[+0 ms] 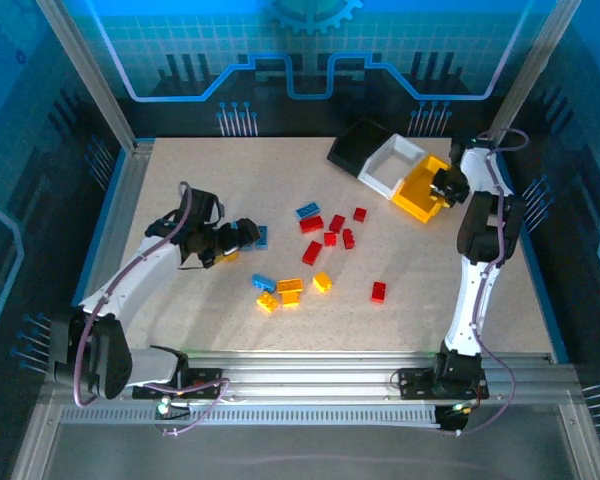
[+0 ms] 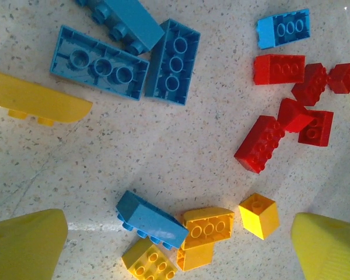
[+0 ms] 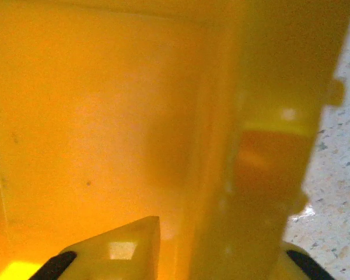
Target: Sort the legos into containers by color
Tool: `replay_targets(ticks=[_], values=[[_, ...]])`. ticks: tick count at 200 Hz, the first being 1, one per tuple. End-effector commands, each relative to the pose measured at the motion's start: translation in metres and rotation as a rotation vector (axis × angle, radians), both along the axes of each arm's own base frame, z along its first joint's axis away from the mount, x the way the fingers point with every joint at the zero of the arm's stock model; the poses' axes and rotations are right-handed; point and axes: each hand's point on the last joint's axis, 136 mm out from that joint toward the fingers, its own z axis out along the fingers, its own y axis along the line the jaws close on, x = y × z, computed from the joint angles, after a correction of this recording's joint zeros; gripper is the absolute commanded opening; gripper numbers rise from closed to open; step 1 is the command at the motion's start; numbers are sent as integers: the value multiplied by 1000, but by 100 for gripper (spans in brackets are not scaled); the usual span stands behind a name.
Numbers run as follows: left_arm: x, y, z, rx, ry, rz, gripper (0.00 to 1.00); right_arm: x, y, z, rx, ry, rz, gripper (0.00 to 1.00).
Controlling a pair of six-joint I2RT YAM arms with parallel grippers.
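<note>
Seeing right pincer (image 1: pixel 442 186) closing on the side wall of the yellow bin (image 1: pixel 415 198): one finger (image 3: pixel 125 251) inside the bin, the other outside over the table (image 3: pixel 338 192), wall between. Puts white bin (image 1: pixel 392 165) just beside that pincer on its left, touching the yellow one; black bin (image 1: pixel 355 148) next along, further from it.

Reading left pincer (image 2: pixel 178 233) as spread wide, holding nothing. Finds a blue brick (image 2: pixel 151 220) and four yellow bricks (image 2: pixel 207 224) bunched on the table between and just past its fingertips. Further ahead of it: three more blue bricks (image 2: pixel 99 61), underside up on two, close together, plus a curved yellow piece (image 2: pixel 38 99) off to one side. Ahead toward the other side: red bricks (image 2: pixel 280 69) in a loose cluster, one small blue brick (image 2: pixel 284 28) beyond them.

Well apart from both pincers: a lone red brick (image 1: pixel 378 291).
</note>
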Motion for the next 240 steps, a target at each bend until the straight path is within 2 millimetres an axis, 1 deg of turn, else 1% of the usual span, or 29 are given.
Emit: replay_targets(ticks=[1, 28, 53, 90, 126, 128, 130, 151, 163, 185, 212, 219, 221, 223, 240], values=[[-1, -6, 5, -31, 25, 1, 99, 4, 23, 4, -13, 7, 97, 20], [-5, -5, 8, -30, 16, -3, 99, 1, 41, 10, -42, 17, 153, 19], [-11, -2, 11, -18, -1, -7, 99, -1, 63, 17, -53, 4, 202, 18], [-21, 1, 15, -4, -12, -32, 99, -5, 107, 14, -68, 22, 319, 17], [-28, 5, 24, 33, -38, -67, 99, -18, 141, 3, -88, 57, 428, 15], [-29, 6, 25, 36, -41, -68, 99, -17, 142, 12, -90, 41, 433, 15], [-29, 6, 25, 38, -43, -68, 99, -18, 144, 14, -93, 38, 440, 15], [-33, 9, 26, 48, -50, -72, 99, -27, 160, 16, -114, 40, 500, 15], [-34, 9, 25, 46, -51, -74, 99, -31, 165, 17, -122, 40, 518, 15], [-34, 7, 22, 42, -44, -77, 99, -31, 167, 14, -123, 46, 515, 16], [-30, 7, 21, 47, -38, -83, 99, -20, 168, 12, -124, 42, 512, 17], [-29, 7, 21, 49, -36, -85, 99, -15, 168, 18, -127, 23, 511, 17], [-29, 7, 20, 51, -35, -85, 99, -15, 168, 10, -126, 39, 512, 17], [-28, 8, 20, 52, -35, -85, 99, -13, 168, 7, -126, 41, 512, 17], [-24, 8, 21, 58, -33, -89, 99, -3, 167, 5, -138, 35, 512, 18]])
